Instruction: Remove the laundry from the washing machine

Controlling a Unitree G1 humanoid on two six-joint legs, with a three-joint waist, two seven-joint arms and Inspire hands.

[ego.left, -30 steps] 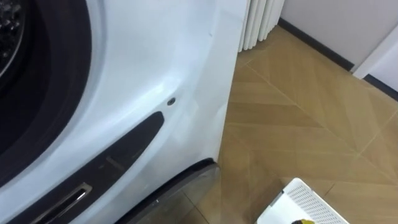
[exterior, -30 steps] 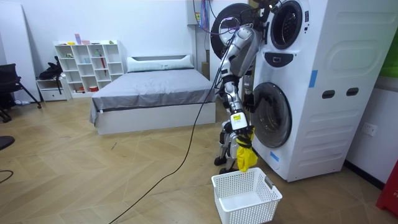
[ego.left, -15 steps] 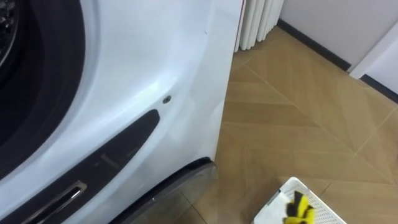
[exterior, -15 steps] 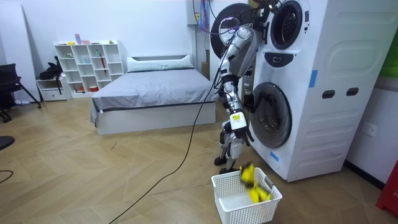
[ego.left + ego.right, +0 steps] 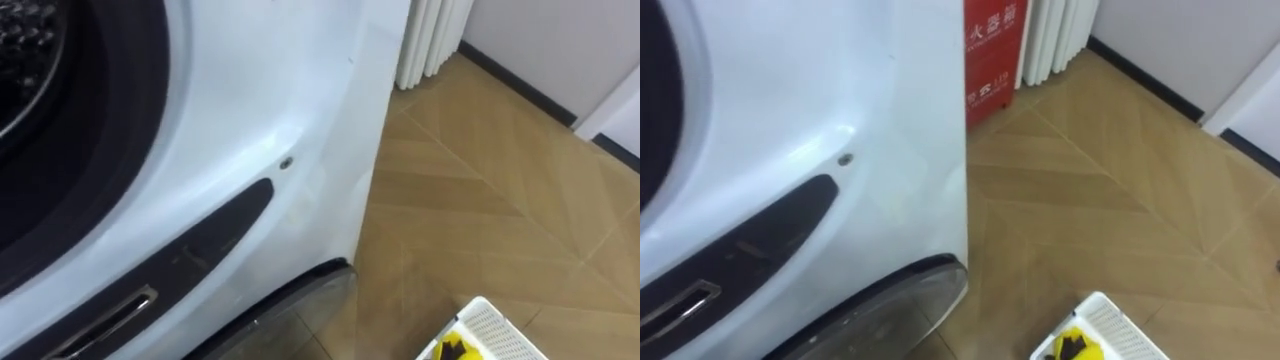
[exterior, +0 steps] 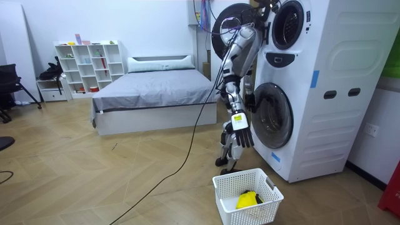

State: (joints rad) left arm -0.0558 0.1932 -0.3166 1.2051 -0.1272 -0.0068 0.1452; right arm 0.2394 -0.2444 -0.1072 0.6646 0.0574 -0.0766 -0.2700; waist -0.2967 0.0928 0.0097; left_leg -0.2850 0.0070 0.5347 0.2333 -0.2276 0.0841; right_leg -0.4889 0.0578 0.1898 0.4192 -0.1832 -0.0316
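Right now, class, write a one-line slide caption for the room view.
Robot beside the stacked washers, right hand open above a white basket with a yellow garment lying in it.

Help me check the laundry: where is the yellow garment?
In the room view, the yellow garment lies inside the white basket on the floor, in front of the washing machine.

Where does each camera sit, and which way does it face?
Left eye view: on the head, looking down at the washing machine front and a basket corner.
Right eye view: beside it, same scene, plus a red box.
Room view: across the room, facing the standing robot, right hand open above the basket.
Shared: basket holding the yellow garment.
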